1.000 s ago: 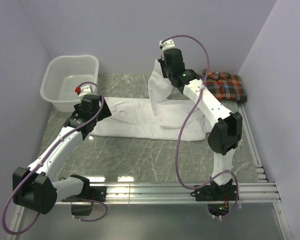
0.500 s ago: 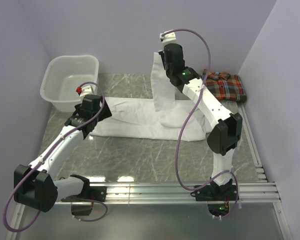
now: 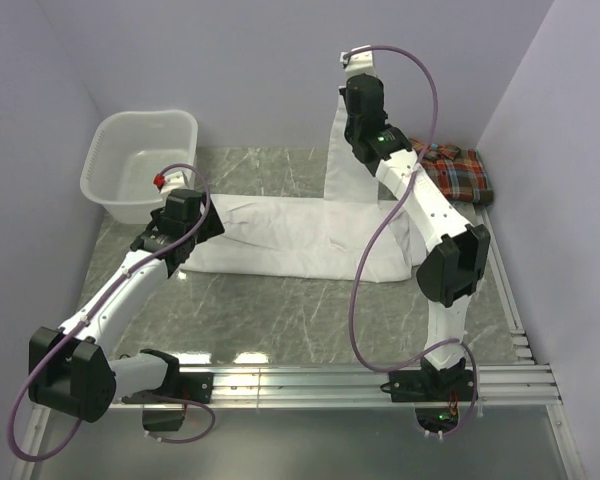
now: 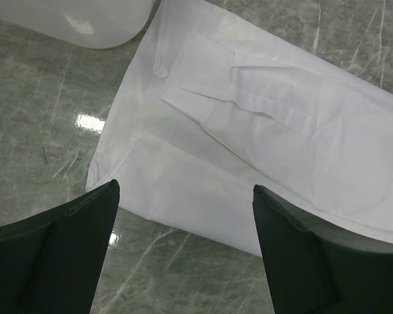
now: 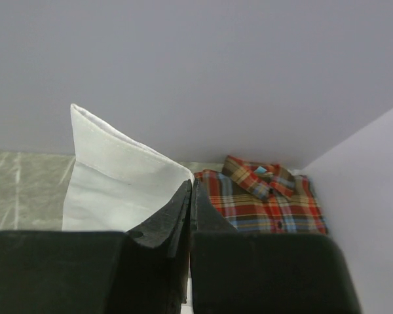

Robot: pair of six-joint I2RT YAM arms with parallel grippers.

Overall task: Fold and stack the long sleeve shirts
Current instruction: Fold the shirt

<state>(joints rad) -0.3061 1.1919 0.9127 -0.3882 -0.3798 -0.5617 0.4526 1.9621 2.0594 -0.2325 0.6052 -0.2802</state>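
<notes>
The white shirt (image 3: 280,240) lies spread across the middle of the marble table. My right gripper (image 3: 348,100) is shut on part of it and holds that part (image 3: 345,165) lifted high near the back wall; the pinched cloth shows in the right wrist view (image 5: 118,176) beside the shut gripper (image 5: 190,186). The plaid shirt (image 3: 455,172) lies folded at the back right and also shows in the right wrist view (image 5: 262,196). My left gripper (image 3: 180,215) is open and empty above the white shirt's left end (image 4: 249,131), with its fingertips (image 4: 92,216) wide apart.
A white plastic laundry basket (image 3: 140,160) stands at the back left; its rim shows in the left wrist view (image 4: 85,26). Purple walls close in the back and sides. A metal rail (image 3: 380,380) runs along the near edge.
My right gripper has risen and moved right toward the back wall, pulling the held part of the white shirt up and to the right. The left arm has stayed nearly still.
</notes>
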